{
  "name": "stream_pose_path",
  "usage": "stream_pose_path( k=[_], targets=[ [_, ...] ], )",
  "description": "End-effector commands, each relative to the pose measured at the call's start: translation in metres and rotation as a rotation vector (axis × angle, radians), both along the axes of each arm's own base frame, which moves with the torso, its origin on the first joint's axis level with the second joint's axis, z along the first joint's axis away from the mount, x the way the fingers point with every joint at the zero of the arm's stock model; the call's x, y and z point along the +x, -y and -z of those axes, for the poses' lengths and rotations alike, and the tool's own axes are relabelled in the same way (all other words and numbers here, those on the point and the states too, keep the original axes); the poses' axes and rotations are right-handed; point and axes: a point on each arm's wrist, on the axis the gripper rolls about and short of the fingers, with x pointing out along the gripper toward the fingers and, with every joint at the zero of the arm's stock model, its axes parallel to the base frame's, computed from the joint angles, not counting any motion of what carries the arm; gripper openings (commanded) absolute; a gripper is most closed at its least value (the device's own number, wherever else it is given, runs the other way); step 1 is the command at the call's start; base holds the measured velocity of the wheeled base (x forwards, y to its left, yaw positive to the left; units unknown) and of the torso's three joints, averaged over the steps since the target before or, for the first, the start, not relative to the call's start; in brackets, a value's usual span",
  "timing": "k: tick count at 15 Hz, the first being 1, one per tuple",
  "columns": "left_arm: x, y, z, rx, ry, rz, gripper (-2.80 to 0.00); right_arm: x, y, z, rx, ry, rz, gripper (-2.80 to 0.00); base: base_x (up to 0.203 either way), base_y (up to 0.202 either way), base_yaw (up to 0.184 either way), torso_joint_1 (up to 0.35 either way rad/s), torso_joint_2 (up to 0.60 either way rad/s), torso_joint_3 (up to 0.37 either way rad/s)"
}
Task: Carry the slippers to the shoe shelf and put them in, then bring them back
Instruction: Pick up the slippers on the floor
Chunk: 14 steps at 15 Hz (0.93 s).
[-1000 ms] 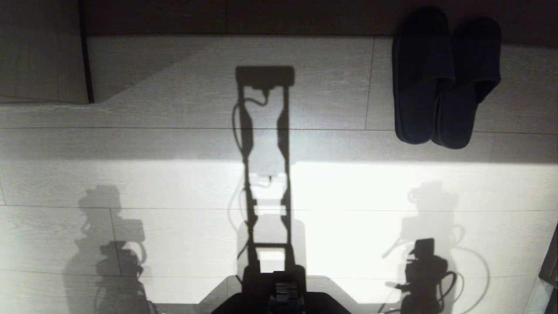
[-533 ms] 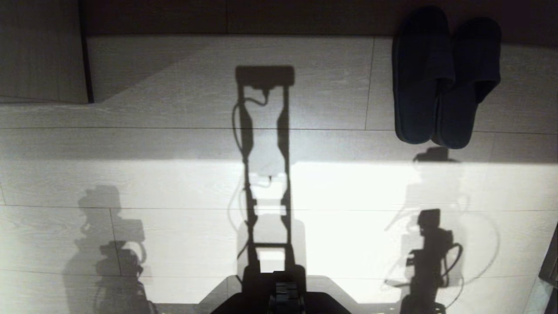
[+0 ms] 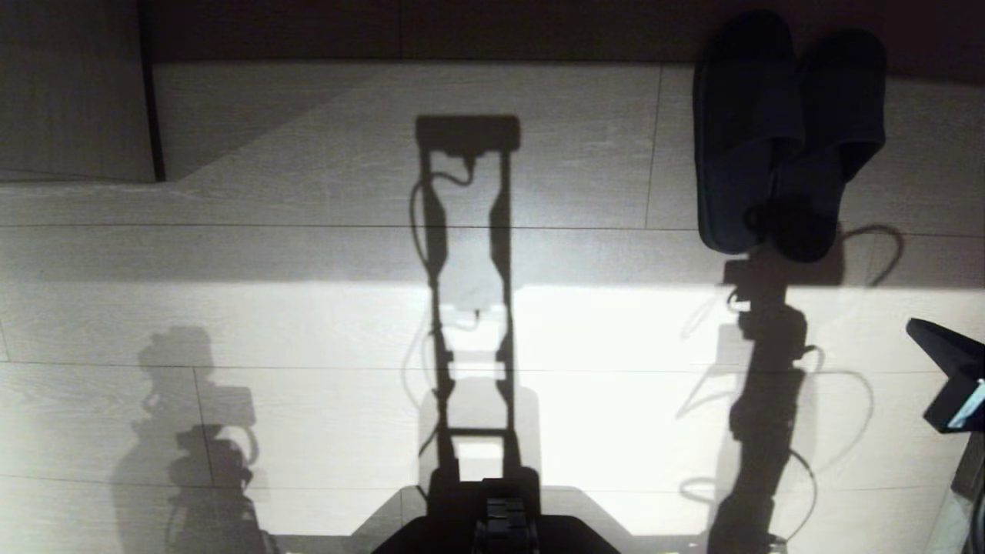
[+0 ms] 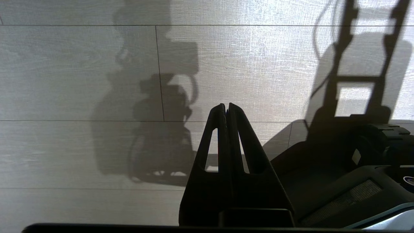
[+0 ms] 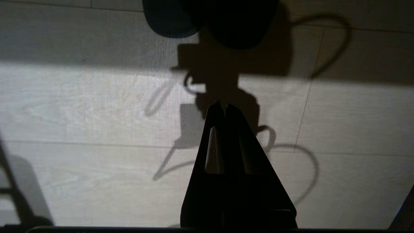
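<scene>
Close together, slippers [image 5: 207, 19] beyond right hand [image 5: 222, 106].

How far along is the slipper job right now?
Nothing is done yet: the slippers lie side by side on the floor, untouched. In hand: the right gripper, fingers shut, points toward their heels. The left gripper is idle. Grasping, carrying, shelving and returning remain.
</scene>
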Motion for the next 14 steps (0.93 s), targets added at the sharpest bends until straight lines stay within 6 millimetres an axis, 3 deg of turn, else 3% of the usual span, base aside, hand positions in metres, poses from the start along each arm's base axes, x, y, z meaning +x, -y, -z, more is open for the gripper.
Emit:
stream_pose_path(
  k=[1,8,14],
  targets=[
    [0.000,0.000,0.000,0.000,0.001,-0.002,-2.80,0.037,0.001,0.009,0.001,-0.060,0.011,-2.80,0.000,0.000,0.000,0.000,0.00,0.000],
    [0.000,0.000,0.000,0.000,0.001,-0.001,-2.80,0.076,0.002,0.016,0.007,-0.030,0.014,-2.80,0.000,0.000,0.000,0.000,0.00,0.000],
    [0.000,0.000,0.000,0.000,0.001,0.000,-2.80,0.104,0.001,-0.009,0.006,0.140,0.012,-2.80,0.000,0.000,0.000,0.000,0.00,0.000]
  ],
)
